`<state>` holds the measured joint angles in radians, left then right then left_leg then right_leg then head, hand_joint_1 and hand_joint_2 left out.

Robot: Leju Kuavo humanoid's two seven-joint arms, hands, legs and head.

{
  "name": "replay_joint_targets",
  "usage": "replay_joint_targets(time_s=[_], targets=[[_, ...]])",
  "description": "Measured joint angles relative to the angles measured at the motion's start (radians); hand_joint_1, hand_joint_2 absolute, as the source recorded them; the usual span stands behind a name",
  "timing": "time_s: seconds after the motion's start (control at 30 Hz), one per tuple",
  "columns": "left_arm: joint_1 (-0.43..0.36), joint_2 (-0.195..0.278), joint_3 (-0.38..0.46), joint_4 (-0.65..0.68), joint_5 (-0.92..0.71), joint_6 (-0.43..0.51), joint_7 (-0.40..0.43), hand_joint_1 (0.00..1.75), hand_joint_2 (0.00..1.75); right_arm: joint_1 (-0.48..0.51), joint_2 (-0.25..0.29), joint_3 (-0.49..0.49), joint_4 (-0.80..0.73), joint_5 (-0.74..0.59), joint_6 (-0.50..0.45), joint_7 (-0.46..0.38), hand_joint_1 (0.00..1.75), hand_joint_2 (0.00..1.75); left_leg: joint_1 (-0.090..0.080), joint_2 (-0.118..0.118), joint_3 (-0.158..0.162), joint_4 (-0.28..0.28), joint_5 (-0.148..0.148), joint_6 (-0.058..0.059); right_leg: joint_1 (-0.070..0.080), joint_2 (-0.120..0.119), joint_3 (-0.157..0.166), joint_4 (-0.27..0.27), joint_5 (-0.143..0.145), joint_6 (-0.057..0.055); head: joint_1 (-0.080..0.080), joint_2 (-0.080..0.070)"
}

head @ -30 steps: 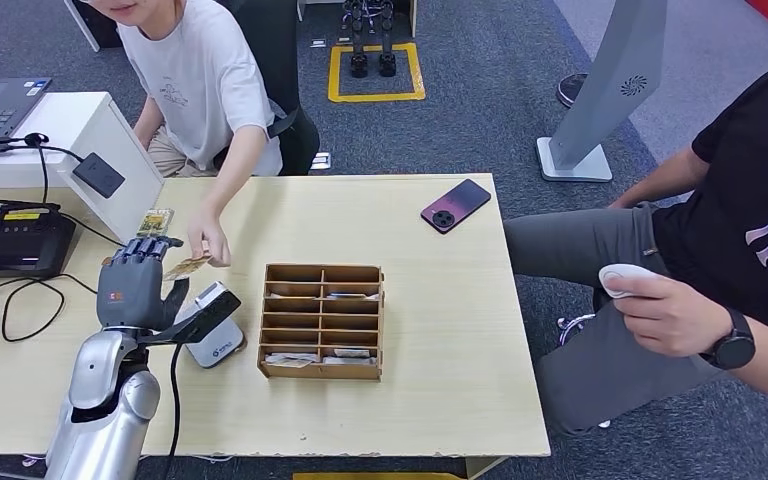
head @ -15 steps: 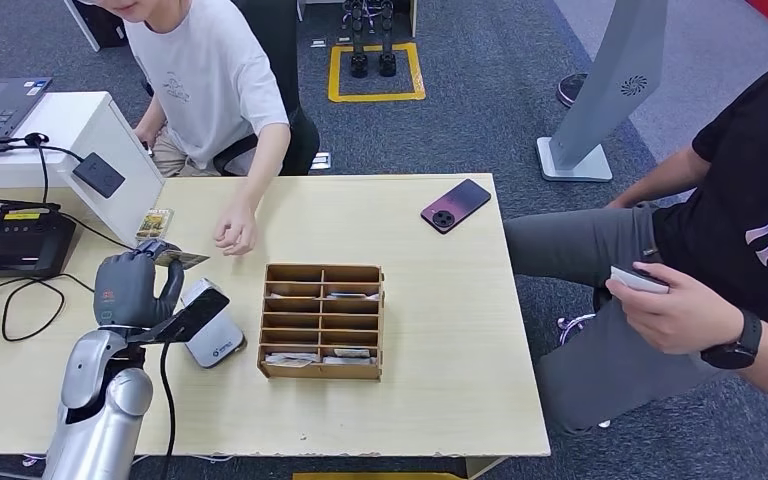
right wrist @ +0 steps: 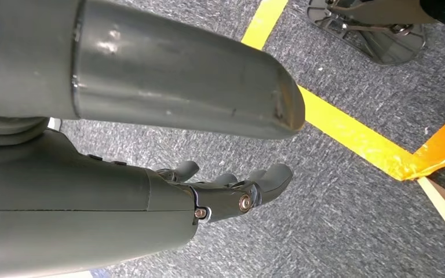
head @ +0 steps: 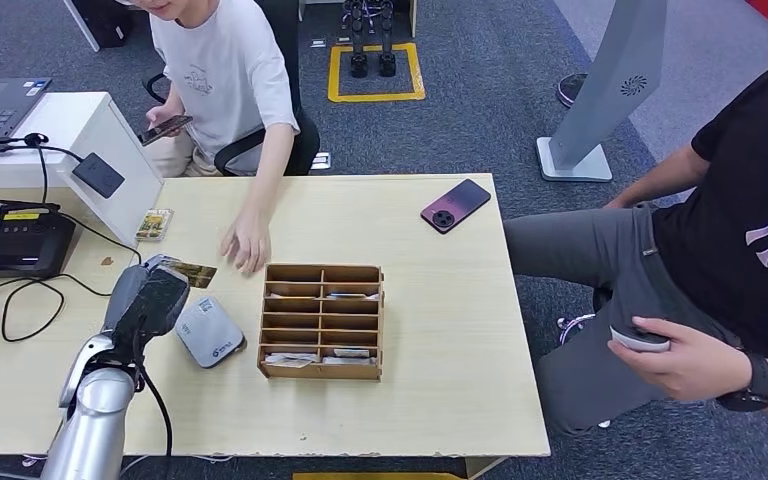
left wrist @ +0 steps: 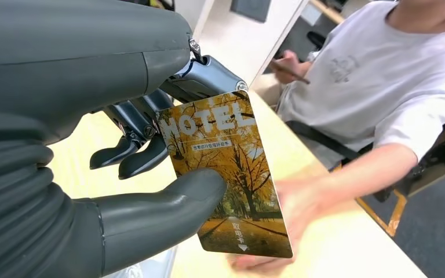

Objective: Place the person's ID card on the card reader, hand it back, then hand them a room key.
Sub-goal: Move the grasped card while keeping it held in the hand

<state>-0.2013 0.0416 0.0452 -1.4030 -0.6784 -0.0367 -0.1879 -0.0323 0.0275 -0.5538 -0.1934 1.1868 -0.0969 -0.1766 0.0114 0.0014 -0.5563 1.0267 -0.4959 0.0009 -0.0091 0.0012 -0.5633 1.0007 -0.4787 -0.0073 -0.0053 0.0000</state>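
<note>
Left hand: the left hand (head: 148, 296) pinches one card (left wrist: 226, 174) between thumb and fingers (left wrist: 142, 159); the other fingers are curled loosely behind it.
Card: printed "HOTEL" over yellow autumn trees; in the head view it (head: 192, 272) is lifted off the table, just left of the divider box and above the card reader.
Right hand: the right hand (right wrist: 232, 188) hangs over grey carpet with yellow floor tape, fingers slightly bent and apart, holding nothing.
Card reader: one pale grey card reader (head: 210, 331) lies flat, just left of the divider box (head: 322, 320).
Divider box: one wooden box, two columns of slots, a few cards inside.
Phones: one dark red phone (head: 455, 205) beyond the box at the table's far right; a second in the seated person's hand.
People: two; one in a white shirt (head: 228, 70) rests a hand (head: 245, 243) on the table near the box's far left corner; one in a black shirt (head: 750, 210) sits to its right.
Surface: one light wooden table (head: 440, 330).
Room: grey carpet; a white counter with a laptop to the box's left.
</note>
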Motion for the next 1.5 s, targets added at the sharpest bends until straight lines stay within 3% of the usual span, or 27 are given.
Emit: replay_joint_targets(time_s=[0.73, 1.5], targets=[[0.091, 0.033, 0.093, 0.102, -0.010, 0.022, -0.004, 1.75, 1.75, -0.001, 0.000, -0.057, 0.000, 0.004, -0.003, 0.004, 0.00, 0.00, 0.000, 0.000, -0.001, 0.000, 0.000, 0.000, 0.000, 0.000, 0.000, 0.000, 0.000, 0.000, 0.000, 0.000], [0.092, -0.003, 0.093, 0.149, -0.170, 0.089, 0.042, 1.75, 1.75, -0.002, 0.000, -0.065, -0.004, 0.037, -0.003, -0.002, 0.00, 0.00, 0.000, 0.000, 0.001, 0.000, 0.000, 0.000, 0.000, 0.000, 0.000, 0.000, 0.000, 0.000, 0.000, 0.000]])
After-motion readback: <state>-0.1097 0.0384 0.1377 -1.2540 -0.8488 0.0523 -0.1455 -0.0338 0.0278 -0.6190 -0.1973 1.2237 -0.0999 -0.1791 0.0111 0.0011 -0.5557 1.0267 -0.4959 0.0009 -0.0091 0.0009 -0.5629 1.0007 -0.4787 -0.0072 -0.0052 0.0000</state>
